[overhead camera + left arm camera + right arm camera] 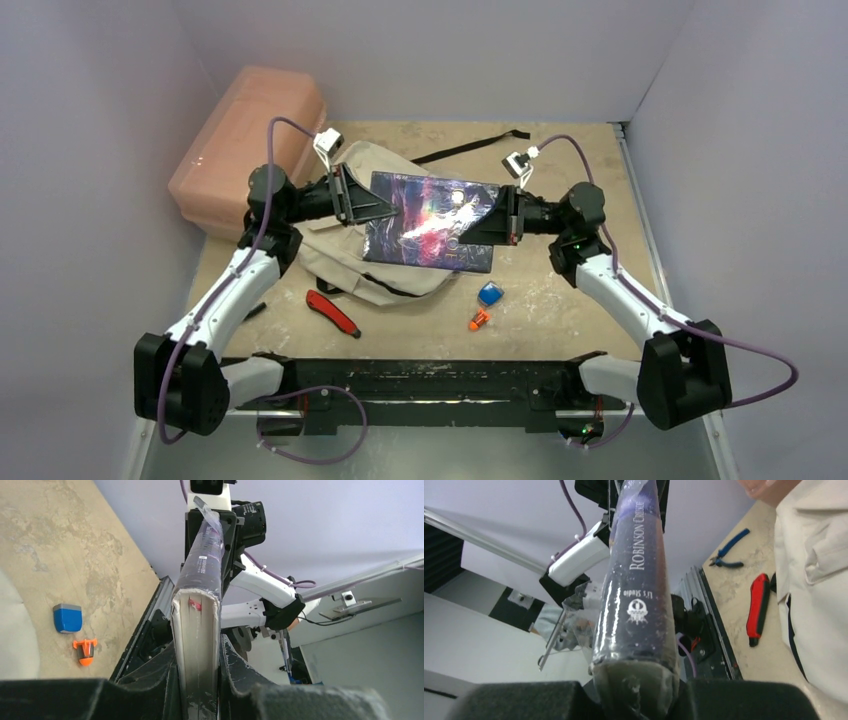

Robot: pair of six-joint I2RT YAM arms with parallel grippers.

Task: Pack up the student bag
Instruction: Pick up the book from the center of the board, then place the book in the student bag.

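Observation:
A shrink-wrapped book with a dark, colourful cover [432, 222] hangs level above the beige student bag [345, 268], which lies flat on the table. My left gripper [385, 207] is shut on the book's left edge; in the left wrist view the page edge [197, 630] runs up from between the fingers of this gripper [199, 680]. My right gripper [482, 226] is shut on the book's right edge. In the right wrist view the spine [636, 595] sits clamped in this gripper [636, 690], with the bag [819, 580] to the right.
A pink plastic box [245, 140] stands at the back left against the wall. A red utility knife [332, 312] lies in front of the bag. A blue object [490, 293] and a small orange one [479, 320] lie front right. A black strap [470, 147] lies behind the book.

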